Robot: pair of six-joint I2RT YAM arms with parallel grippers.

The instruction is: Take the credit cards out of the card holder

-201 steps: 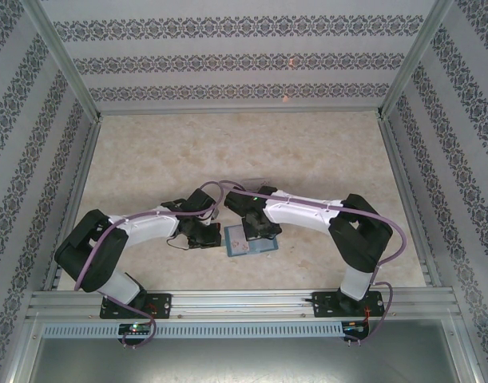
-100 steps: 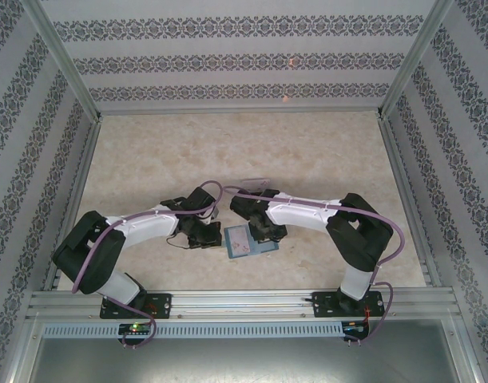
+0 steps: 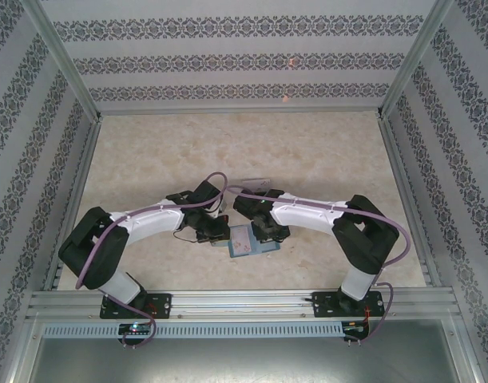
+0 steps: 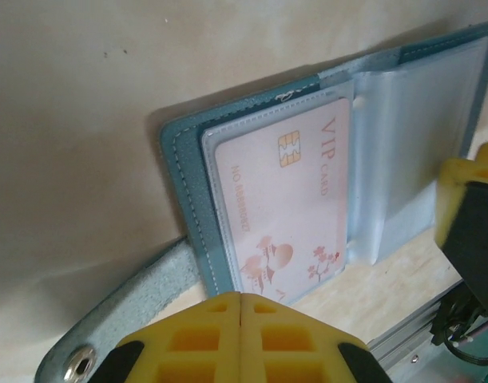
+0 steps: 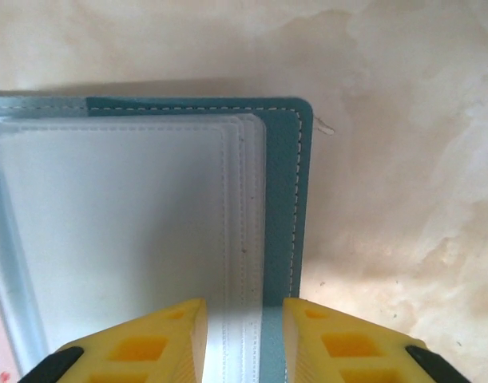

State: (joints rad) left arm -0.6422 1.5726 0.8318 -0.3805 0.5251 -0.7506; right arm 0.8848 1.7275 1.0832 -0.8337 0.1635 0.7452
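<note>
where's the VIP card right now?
Left wrist view: the VIP card sits in a clear sleeve of the open teal card holder, just beyond the left gripper.

Robot test cell, lab rig dressed as a room. Aluminium-profile frame (image 3: 70, 72) edges a three-sided booth. Patterned wallpaper panels (image 3: 244, 60) stand beyond and either side of the left end effector (image 3: 216, 233) and right end effector (image 3: 266, 231); marble-look surface (image 3: 228, 152) beneath them. Mounting rail (image 3: 244, 302) and slotted cable duct (image 3: 244, 329) behind, arm bases (image 3: 347, 303) bolted on

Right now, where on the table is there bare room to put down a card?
The far stretch of the table, along the back wall, is bare. Crowded: around the card holder, where the left gripper and right gripper sit.
</note>
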